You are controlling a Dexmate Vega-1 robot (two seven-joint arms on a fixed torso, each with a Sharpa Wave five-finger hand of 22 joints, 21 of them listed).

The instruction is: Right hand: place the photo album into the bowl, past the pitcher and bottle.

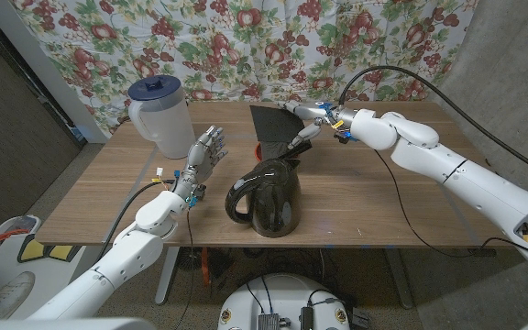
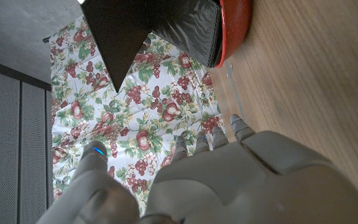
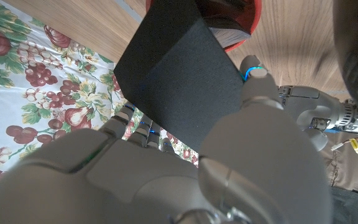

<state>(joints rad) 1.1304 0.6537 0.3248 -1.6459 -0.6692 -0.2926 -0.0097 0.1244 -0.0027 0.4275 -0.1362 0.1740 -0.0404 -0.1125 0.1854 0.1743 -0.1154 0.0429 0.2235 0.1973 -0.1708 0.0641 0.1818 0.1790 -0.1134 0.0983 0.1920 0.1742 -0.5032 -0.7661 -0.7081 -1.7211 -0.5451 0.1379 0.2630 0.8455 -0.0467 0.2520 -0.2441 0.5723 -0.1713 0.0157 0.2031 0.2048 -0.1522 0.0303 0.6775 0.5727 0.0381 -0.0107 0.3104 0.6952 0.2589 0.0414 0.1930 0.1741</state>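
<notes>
The black photo album (image 1: pixel 276 128) stands tilted at the back middle of the table, its lower end at the red bowl (image 1: pixel 260 150). My right hand (image 1: pixel 314 119) is open at the album's upper right edge. In the right wrist view my fingers (image 3: pixel 253 81) are open at the album (image 3: pixel 179 81) above the bowl (image 3: pixel 235 25). The left wrist view shows the album (image 2: pixel 148 31) leaning on the bowl's rim (image 2: pixel 236 28). A dark glossy jug (image 1: pixel 269 197) stands in front and hides most of the bowl. My left hand (image 1: pixel 204 158) is raised left of the jug, fingers apart and holding nothing.
A white pitcher with a blue lid (image 1: pixel 159 115) stands at the back left corner. A flowered curtain (image 1: pixel 273 37) hangs right behind the table. Cables trail from both wrists across the wooden table (image 1: pixel 383 202), which is bare at the front right.
</notes>
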